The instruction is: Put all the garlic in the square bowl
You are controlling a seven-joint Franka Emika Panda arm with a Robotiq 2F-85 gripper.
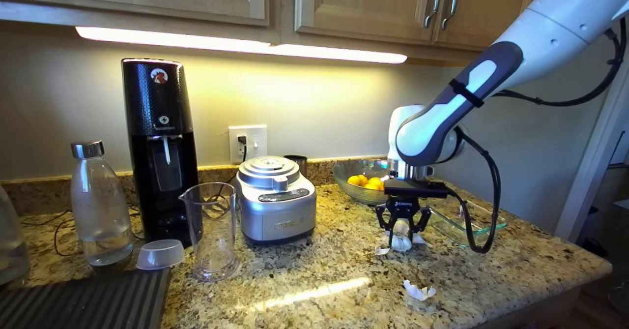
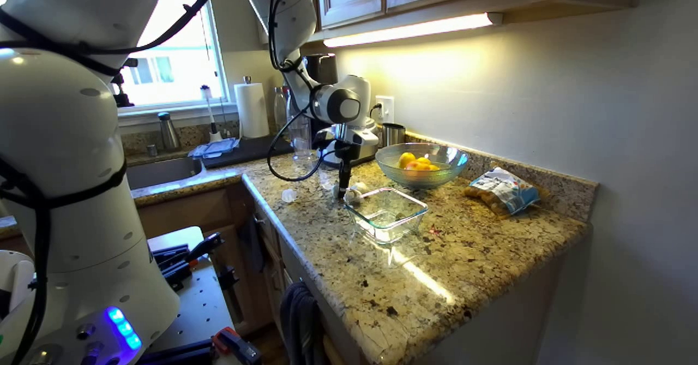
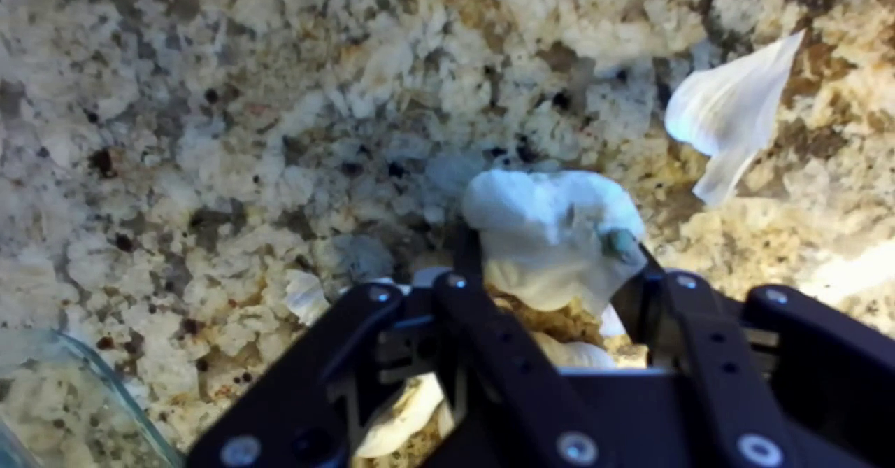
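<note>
In the wrist view, pinches a white garlic bulb [image 3: 552, 223] between the two black fingers [image 3: 699, 314] of the gripper [image 3: 557, 254], pressing from both sides. Shows more garlic [image 3: 400, 420] through a gap in the gripper's black parts. Has a torn bit of garlic skin [image 3: 738, 115] off to one side on the speckled granite counter [image 3: 280, 104], and part of the clear glass square bowl [image 3: 63, 405] in the bottom corner.

In an exterior view, shows "ROBOTIQ" in little white letters on the gripper. Has a tall black soda maker [image 1: 159, 98] with a round rooster sticker [image 1: 158, 76] near the top and a tiny lightning-bolt badge [image 1: 163, 120] lower down. Has a silver food processor base [image 1: 277, 211] too, with a name on the front too blurry to read for sure.

In an exterior view, shows garlic [image 2: 358, 189] close beside the gripper and near the square bowl, but outside it. Has a round glass bowl [image 2: 451, 163] of fruit [image 2: 417, 166] nearby, and a blue and white bag [image 2: 504, 187] with printing too small to read.
</note>
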